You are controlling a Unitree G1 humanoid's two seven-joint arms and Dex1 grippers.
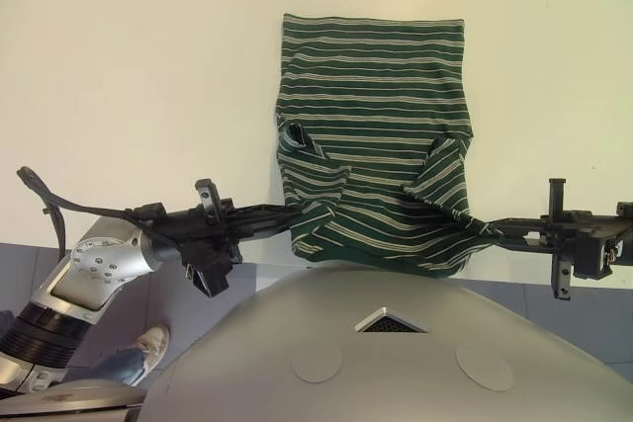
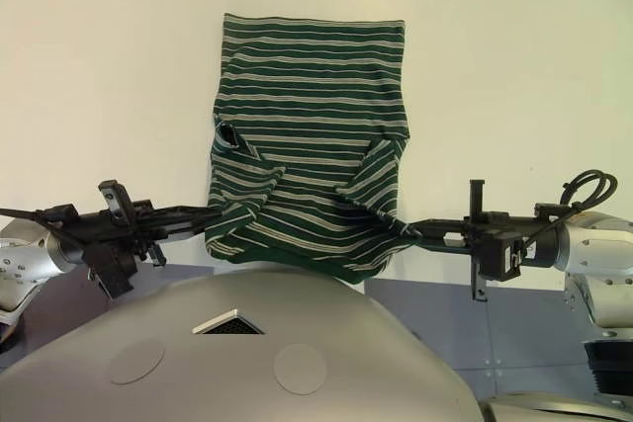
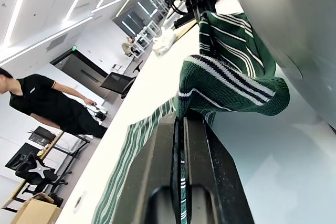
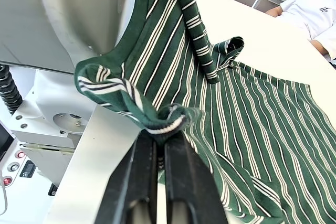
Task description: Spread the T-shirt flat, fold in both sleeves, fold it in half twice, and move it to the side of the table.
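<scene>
At the near edge of the table, the left gripper [image 1: 290,211] and the right gripper [image 1: 487,230] are each clamped on a near corner of the striped T-shirt [image 1: 371,86], the cloth bunched in their jaws. Beyond them both sleeves appear already turned in across the body, and the far hem lies flat on the white table [image 1: 129,76]. Judging by this, the first half-fold is just beginning; the second fold and the move aside are not yet done.
</scene>
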